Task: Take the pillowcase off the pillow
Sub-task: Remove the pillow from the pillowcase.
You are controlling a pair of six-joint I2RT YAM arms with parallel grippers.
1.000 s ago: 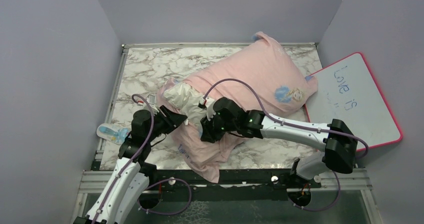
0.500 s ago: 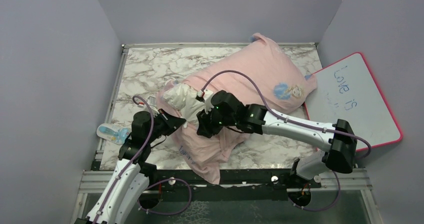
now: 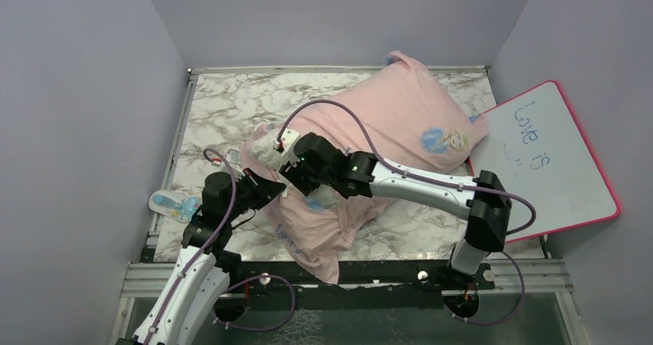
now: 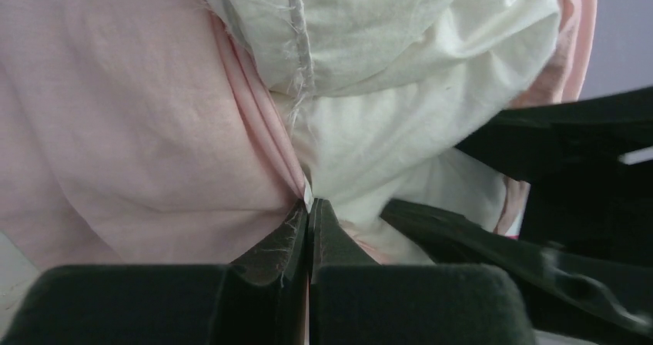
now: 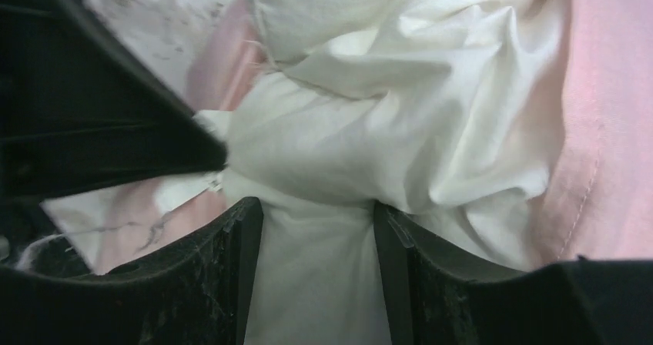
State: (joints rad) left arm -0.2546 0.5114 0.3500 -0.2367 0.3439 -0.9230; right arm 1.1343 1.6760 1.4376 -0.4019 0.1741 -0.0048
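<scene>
The pink pillowcase (image 3: 393, 114) lies across the marble table, with the white pillow (image 3: 266, 143) bulging out of its open left end. My left gripper (image 3: 279, 188) is shut on the hem of the pillowcase (image 4: 138, 129), right where it meets the pillow (image 4: 385, 91); the fingertips (image 4: 299, 220) pinch a thin fold. My right gripper (image 3: 280, 157) reaches over the case to the exposed end. In the right wrist view it (image 5: 317, 210) stands open, with bunched pillow cloth (image 5: 385, 114) filling the gap between both fingers (image 5: 239, 237). Pink case (image 5: 608, 129) shows at the right.
A pink-framed whiteboard (image 3: 550, 152) leans at the right edge of the table. A small blue and white object (image 3: 169, 204) lies at the table's left edge. Bare marble (image 3: 223, 106) shows at the back left. Grey walls enclose three sides.
My right arm moved toward the back of the table at the exposed pillow end, its jaws widening. My left gripper closed on the case's hem.
</scene>
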